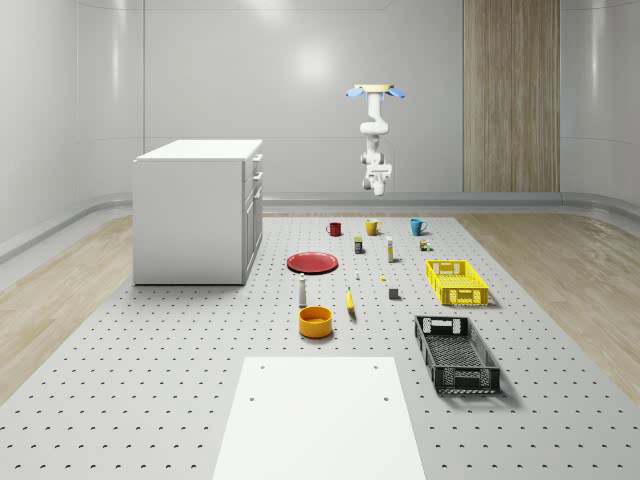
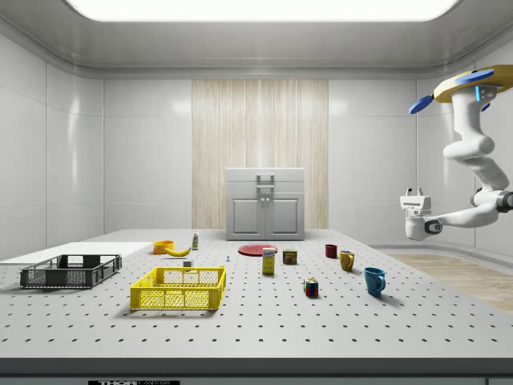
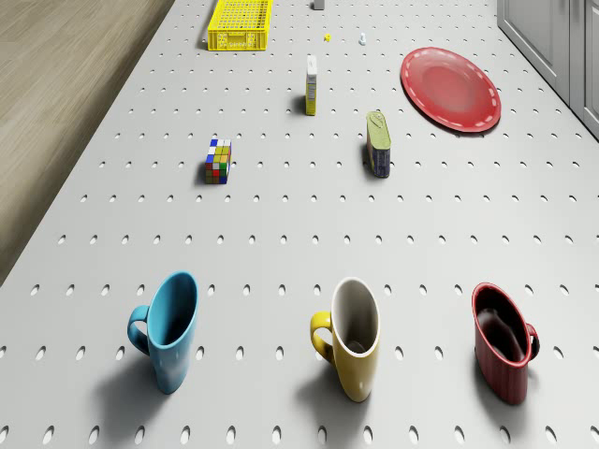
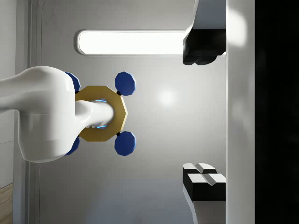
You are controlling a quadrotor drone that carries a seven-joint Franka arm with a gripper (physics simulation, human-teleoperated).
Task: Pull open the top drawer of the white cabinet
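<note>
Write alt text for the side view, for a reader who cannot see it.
The drone hovers high at the side view's right edge, its arm hanging down with the gripper in the air, far from the white cabinet at the back. Mugs, crates and small objects are scattered across the pegboard floor.

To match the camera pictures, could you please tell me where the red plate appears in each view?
Whole-scene view: red plate on the table, right of the white cabinet.
Side view: centre, before the cabinet.
Drone view: beside the cabinet, beyond the red mug.
Wrist view: faces the drone instead.
Shared landmark: the white cabinet.
</note>
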